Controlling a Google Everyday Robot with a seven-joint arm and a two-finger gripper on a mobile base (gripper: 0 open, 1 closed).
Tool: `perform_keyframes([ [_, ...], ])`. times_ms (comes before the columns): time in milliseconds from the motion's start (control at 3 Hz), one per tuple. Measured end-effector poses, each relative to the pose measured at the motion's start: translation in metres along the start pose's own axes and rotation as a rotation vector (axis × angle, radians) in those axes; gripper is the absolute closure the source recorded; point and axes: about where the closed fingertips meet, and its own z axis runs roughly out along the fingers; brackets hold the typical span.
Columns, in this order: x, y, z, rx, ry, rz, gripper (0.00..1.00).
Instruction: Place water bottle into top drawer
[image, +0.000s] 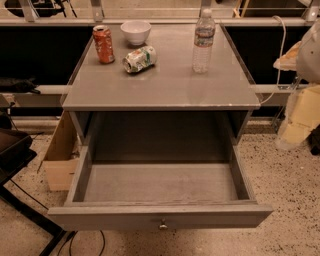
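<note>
The water bottle (203, 41) is clear plastic with a white cap and a pale label band. It stands upright on the grey cabinet top (165, 82), at the back right. The top drawer (160, 216) is pulled fully open below the cabinet top. Its inside is bare, and a small metal knob sits at the centre of its front panel. My gripper (300, 117) is part of a pale blurred arm shape at the right edge of the camera view. It is to the right of the cabinet, well apart from the bottle and holding nothing that I can see.
An orange can (103, 44) stands at the back left of the top. A white bowl (136, 31) sits behind a green-and-white can (139, 59) that lies on its side. A cardboard box (61, 160) stands on the floor left of the cabinet, and a dark frame (20, 165) is at far left.
</note>
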Motion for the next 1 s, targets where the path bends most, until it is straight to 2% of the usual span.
perform_keyframes([
  [333, 0.000, 0.000, 0.000, 0.000, 0.000, 0.000, 0.00],
  [667, 0.003, -0.016, 0.009, 0.037, -0.068, 0.032, 0.00],
  [1000, 0.018, -0.051, 0.040, 0.083, -0.253, 0.138, 0.00],
])
